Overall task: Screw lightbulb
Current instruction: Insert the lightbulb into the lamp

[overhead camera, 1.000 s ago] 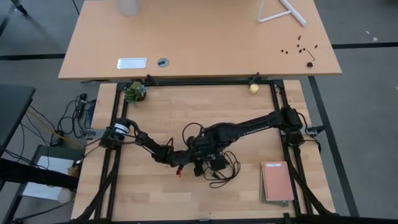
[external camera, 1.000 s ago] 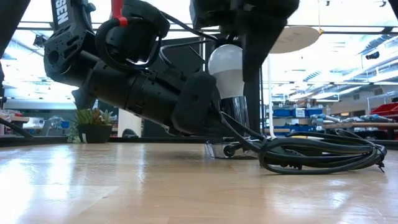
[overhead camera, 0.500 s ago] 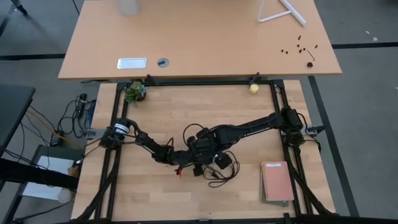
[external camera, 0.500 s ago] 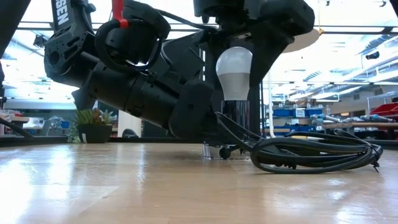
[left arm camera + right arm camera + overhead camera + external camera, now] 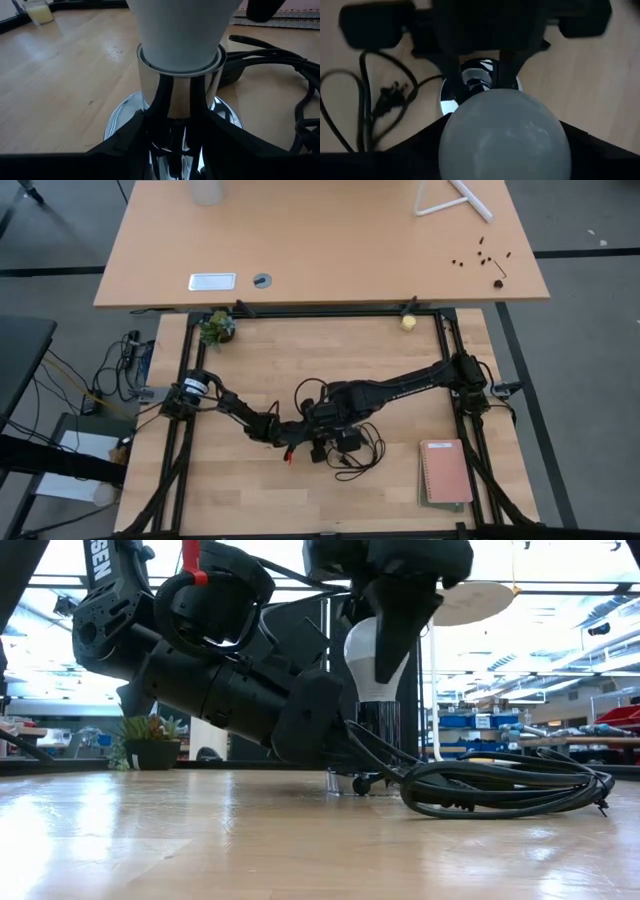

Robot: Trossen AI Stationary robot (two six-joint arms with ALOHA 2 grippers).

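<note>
While the lightbulb point(image 5: 372, 665) stands upright in the chrome socket point(image 5: 172, 117) near the middle of the wooden desk point(image 5: 250, 500), both arms meet over it. In the low view the white bulb sits above the shiny socket neck, and the right end effector point(image 5: 392, 645) comes down from above, its dark fingers point(image 5: 400, 625) lying against the bulb's rounded top. The right wrist view looks straight down onto the bulb's dome point(image 5: 502, 132), with a dark finger pressed in on each side of it, so this end effector pinches the lightbulb.

The left end effector point(image 5: 172, 132) lies low along the desk, reaching in from the left. In the left wrist view its two dark fingers point(image 5: 125, 142) close around the socket's chrome neck just above the round mirror-like base, touching it on both sides; it grips the socket, with the bulb's white collar directly above the fingers.

A black cord point(image 5: 500, 785) lies in loose loops on the desk just beside the socket, on the side toward the right arm's base, with a plug point(image 5: 387, 97) at its end. From above, a pinkish notebook point(image 5: 446, 472) rests near the desk's right front corner, well apart from the arms. A small potted plant point(image 5: 216, 327) and a yellowish candle in a glass jar sit at the far edge.
</note>
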